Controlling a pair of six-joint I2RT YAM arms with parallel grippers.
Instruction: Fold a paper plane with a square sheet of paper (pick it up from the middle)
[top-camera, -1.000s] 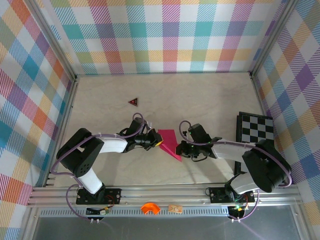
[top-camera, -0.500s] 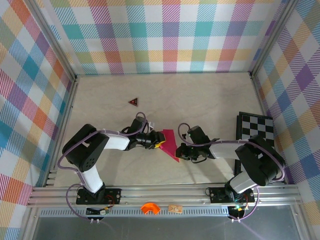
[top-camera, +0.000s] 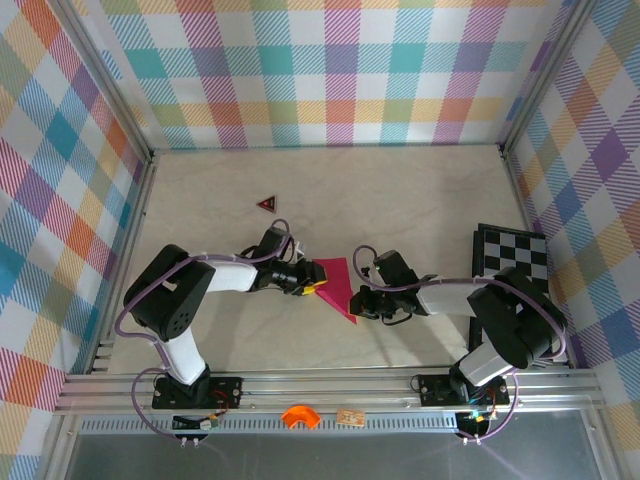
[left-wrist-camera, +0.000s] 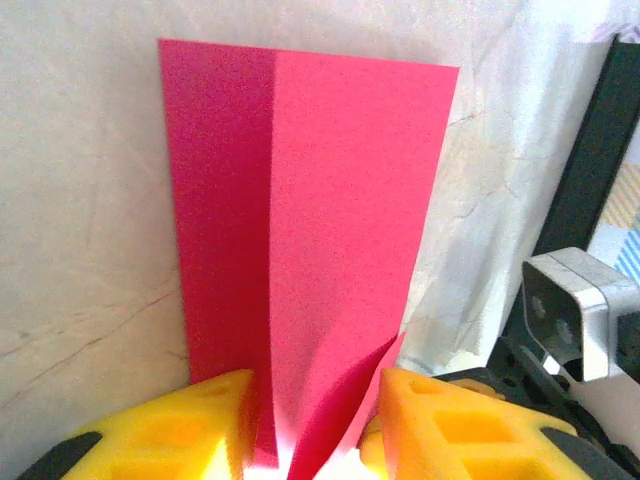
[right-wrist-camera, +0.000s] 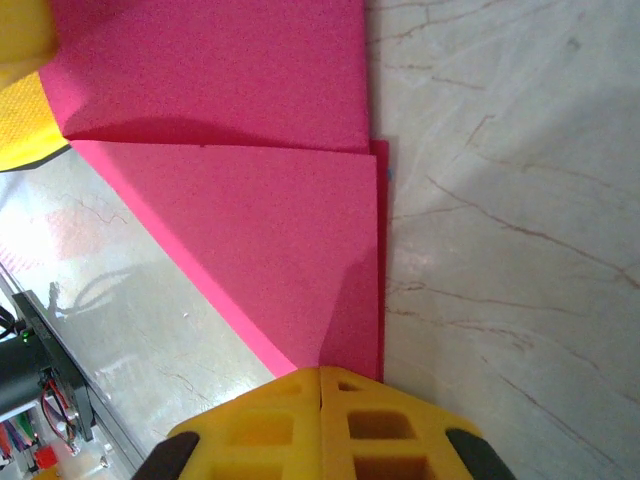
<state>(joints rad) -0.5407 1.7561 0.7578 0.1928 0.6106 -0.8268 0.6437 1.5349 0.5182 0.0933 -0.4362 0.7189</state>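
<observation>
Pink paper (top-camera: 335, 288) lies on the table (top-camera: 420, 200), directly between the two sets of fingers, a long wedge that narrows toward the right gripper (top-camera: 361, 302).

Top view: the left gripper (top-camera: 308, 286) meets the paper's wide end and the right gripper meets its narrow end.

Left wrist view: one straight crease runs away from the fingers (left-wrist-camera: 190, 425), a darker panel to its left and a lighter one to its right. The near edge rises into the gap between the yellow pads, which are part open.

Right wrist view: two layers show. An upper flap ends in a shadowed fold line ahead of the fingers (right-wrist-camera: 270, 430), and a lower triangle tapers into them. These pads sit pressed together with the paper's narrow end caught at their tips.

Edges are crisp, and a thin strip of a lower layer shows past the top layer's right edge.

Beyond both grippers the tabletop is mostly bare up to the back wall (top-camera: 330, 70). A small dark red triangle (top-camera: 266, 203) lies well past the left fingers. A checkerboard (top-camera: 512, 258) sits well to the right of the right gripper.
</observation>
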